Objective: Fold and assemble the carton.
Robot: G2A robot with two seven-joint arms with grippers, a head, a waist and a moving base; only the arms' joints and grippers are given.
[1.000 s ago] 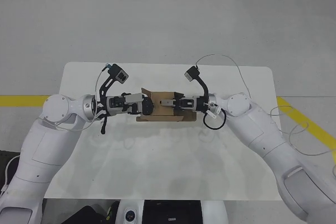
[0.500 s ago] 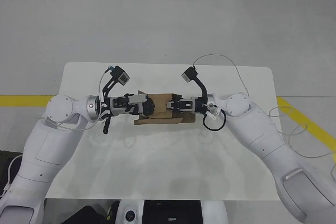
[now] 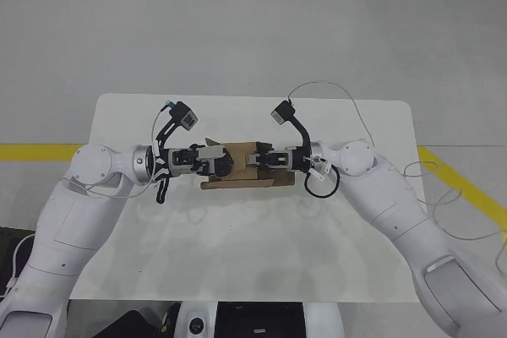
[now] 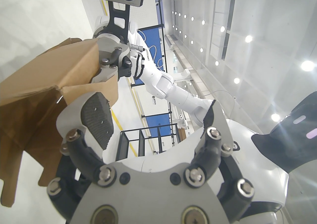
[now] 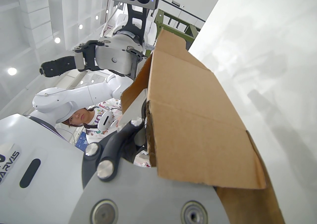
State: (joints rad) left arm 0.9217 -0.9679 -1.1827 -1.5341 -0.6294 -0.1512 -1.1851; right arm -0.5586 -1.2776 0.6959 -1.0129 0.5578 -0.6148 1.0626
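Observation:
The brown carton (image 3: 241,167) hangs between both arms above the middle of the white table. In the left wrist view my left gripper (image 4: 153,116) is open, and one of its fingers (image 4: 95,116) lies against a flap of the carton (image 4: 37,101), with the other standing free. The right gripper (image 4: 110,70) is shut on the carton's right end. In the right wrist view the carton (image 5: 193,116) covers part of my right gripper, and the left gripper (image 5: 74,62) shows open beyond it. From above, the left gripper (image 3: 222,160) and right gripper (image 3: 255,159) sit at opposite ends.
The white table (image 3: 237,245) has bare surface in front of and behind the carton. A thin cable (image 3: 346,93) arcs above the right arm. A yellow floor line (image 3: 25,152) runs past both table ends.
Both arms have edged toward each other. The carton looks about the same from above, with a flap still sticking up at its left end.

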